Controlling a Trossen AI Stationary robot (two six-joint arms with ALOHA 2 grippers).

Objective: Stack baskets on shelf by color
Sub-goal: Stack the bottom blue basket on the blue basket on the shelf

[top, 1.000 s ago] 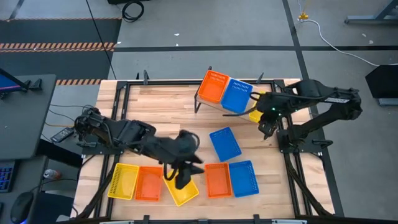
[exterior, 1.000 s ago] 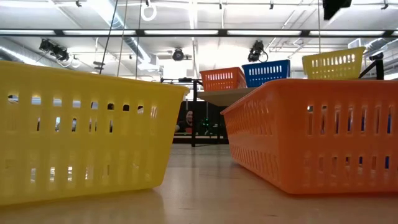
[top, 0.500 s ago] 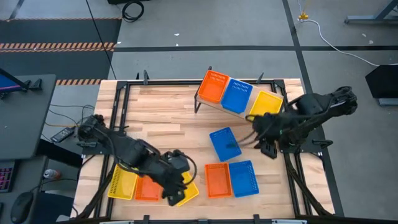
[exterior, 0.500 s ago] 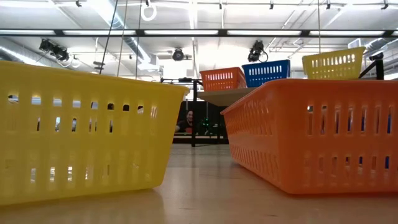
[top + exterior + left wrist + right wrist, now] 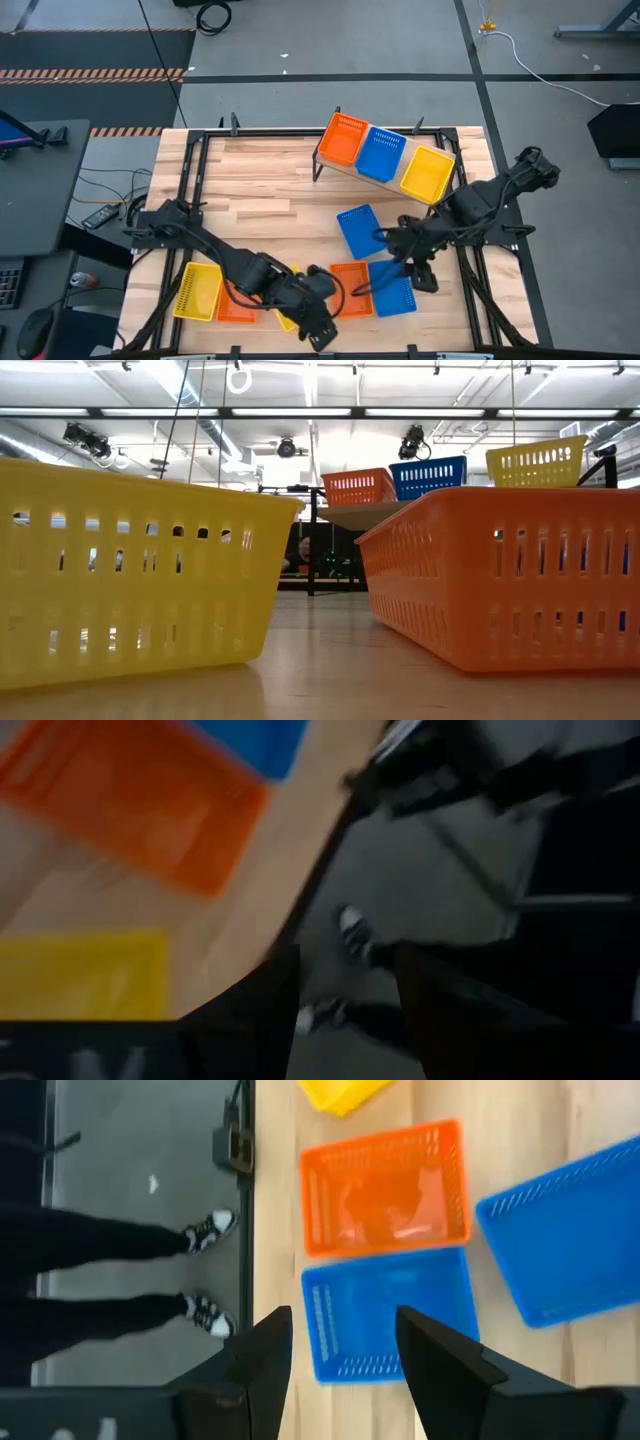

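Hovering farthest from the shelf [image 5: 322,160], my left jaws hang over the front edge of the desk [image 5: 260,180], fingers [image 5: 250,1010] part open with nothing between them. Past them I see floor and a person's shoes [image 5: 205,1230].

Just on the shelf side of those jaws lies a tilted yellow basket [image 5: 340,1092], partly under my left arm. Level with it in the front row, a second yellow basket [image 5: 197,290] and an orange basket [image 5: 235,303] sit side by side toward the left. An orange and blue pair sits toward the right: orange [image 5: 350,290] touching blue [image 5: 395,290].

My right jaws hang above that blue basket, fingers [image 5: 265,1350] part open and holding nothing.

Nearer the shelf, a loose blue basket [image 5: 360,230] lies skewed on the desk, between the front row and the shelf.

On the shelf itself stand three baskets in a row, each alone: orange [image 5: 345,138], blue [image 5: 380,153] in the middle, and yellow [image 5: 427,172].
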